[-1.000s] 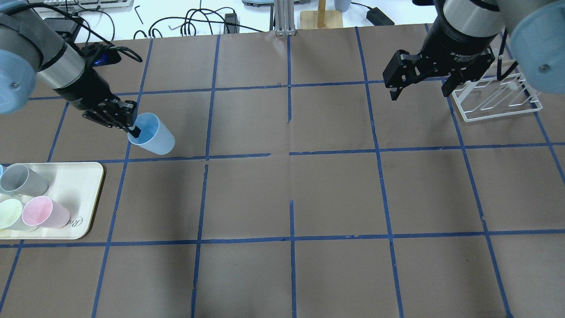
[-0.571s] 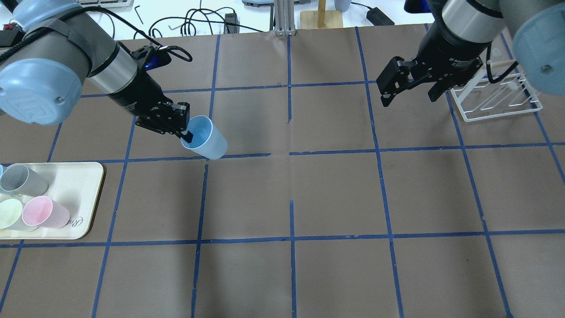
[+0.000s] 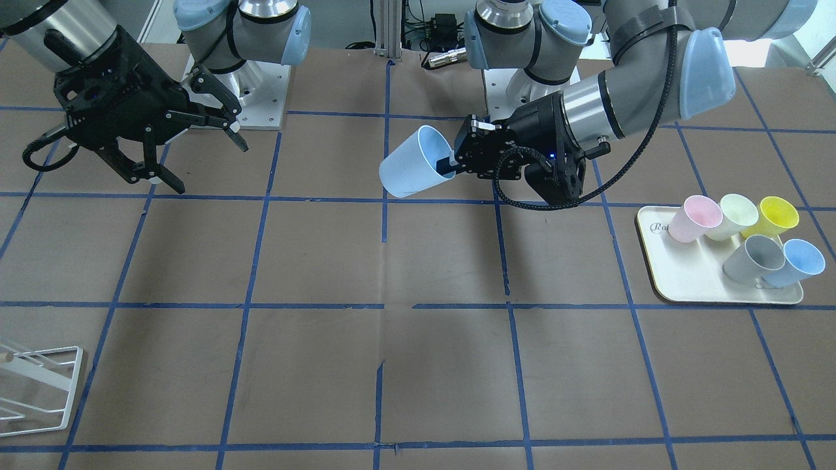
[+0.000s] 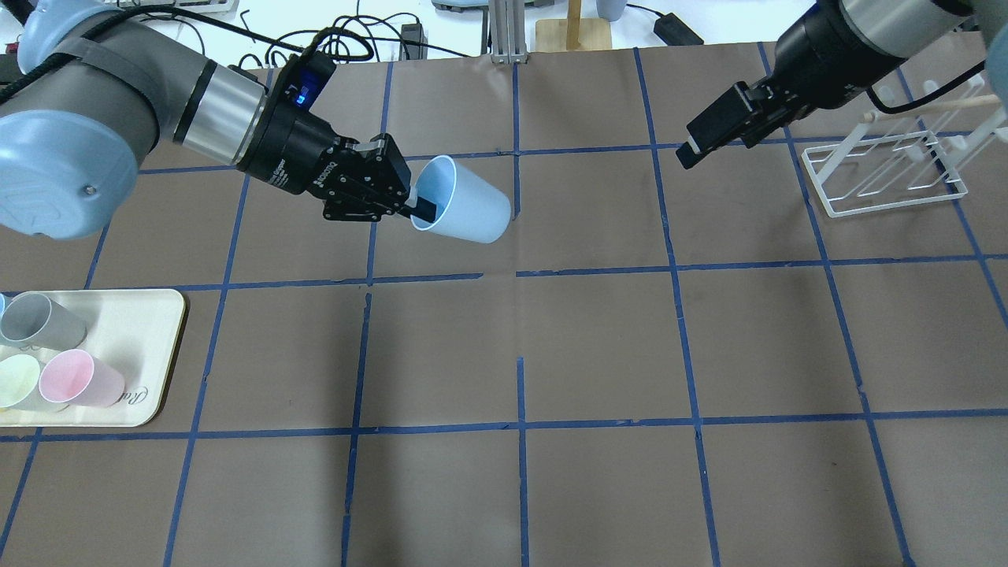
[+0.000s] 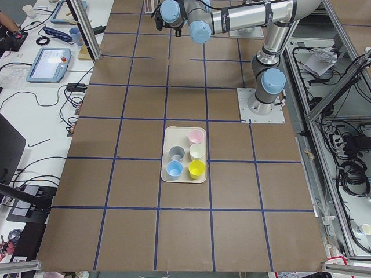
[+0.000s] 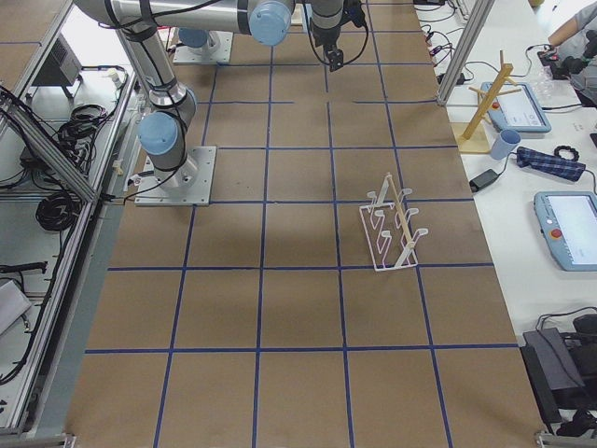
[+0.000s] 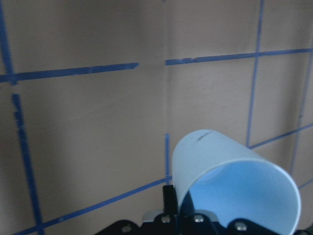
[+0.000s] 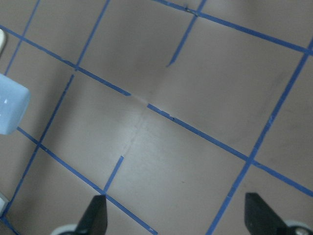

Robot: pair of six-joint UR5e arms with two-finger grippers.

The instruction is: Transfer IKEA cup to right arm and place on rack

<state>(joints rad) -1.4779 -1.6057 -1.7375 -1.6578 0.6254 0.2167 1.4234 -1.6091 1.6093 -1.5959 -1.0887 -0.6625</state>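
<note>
While the left gripper (image 4: 420, 208) carries the cup, step: hand-over approach, arms not yet met.
IKEA cup (image 4: 471, 211): rim pinched, one finger inside, tilted, base pointing away from the left gripper.
right gripper (image 3: 206, 166): fingers spread wide, empty, well apart from the cup.
next move: likely close the gap, right gripper takes the cup body, left lets go.
rack (image 4: 817, 183): beyond the right gripper, far from the cup.
</note>
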